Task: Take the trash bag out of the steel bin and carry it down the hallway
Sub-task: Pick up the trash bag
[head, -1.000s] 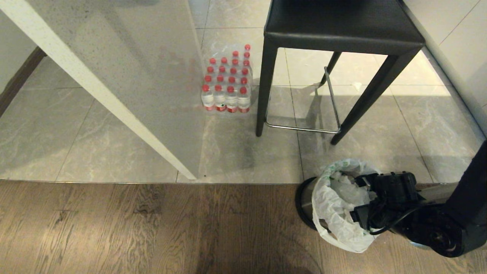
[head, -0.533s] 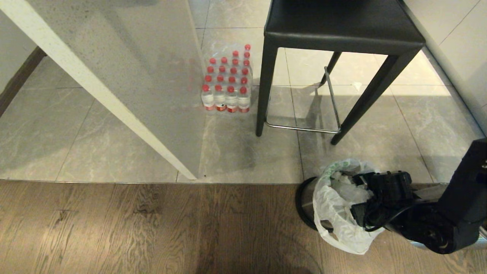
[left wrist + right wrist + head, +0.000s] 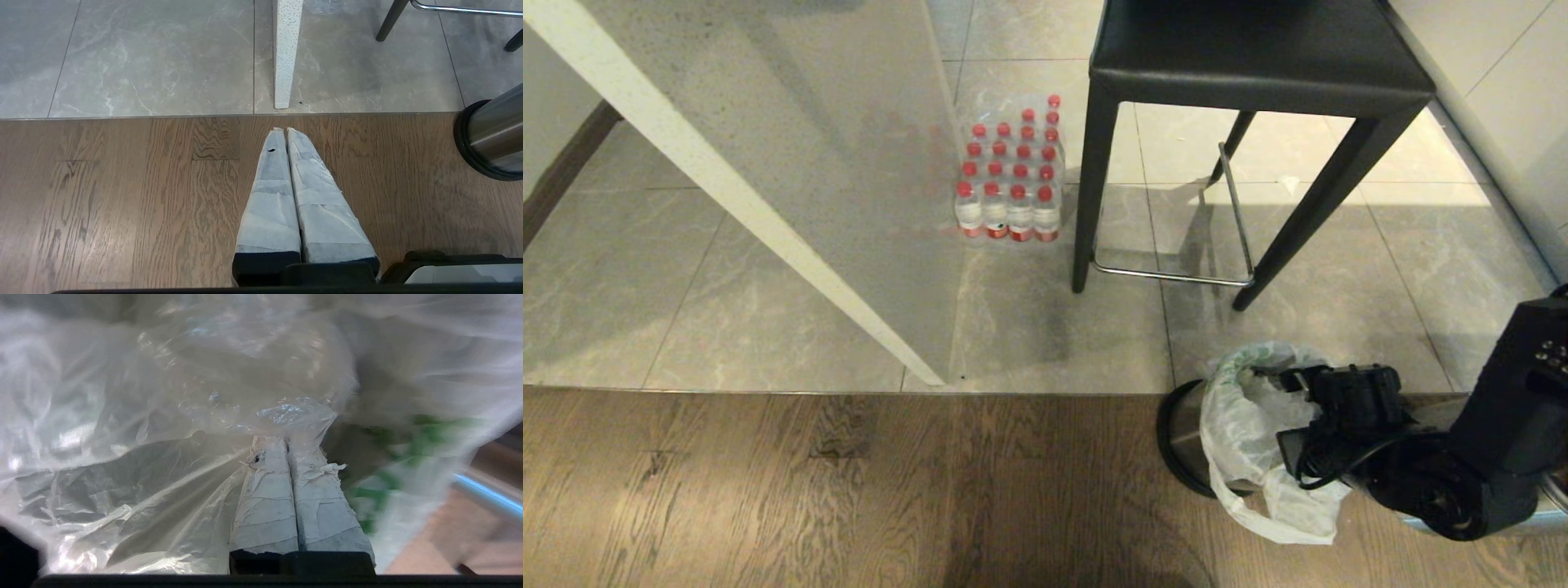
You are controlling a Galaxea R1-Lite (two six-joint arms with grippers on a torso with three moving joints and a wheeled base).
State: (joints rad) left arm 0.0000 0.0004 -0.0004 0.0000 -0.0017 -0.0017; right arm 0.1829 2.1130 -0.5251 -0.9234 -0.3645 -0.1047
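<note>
Wood floor (image 3: 849, 490): right hand (image 3: 286, 447) pinching trash bag (image 3: 1241, 425) in steel bin (image 3: 1180, 437).

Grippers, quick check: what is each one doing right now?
Left gripper: jaws shut, empty, parked over the wood floor.
Right gripper: jaws shut on the trash bag, at the mouth of the steel bin.

Trash bag in steel bin, pinched at the right gripper's fingertips

The crinkled, translucent white trash bag (image 3: 1241, 425), green-printed near its rim, is seated in the brushed steel bin (image 3: 1180, 433) just beyond the right gripper (image 3: 286, 443).
</note>
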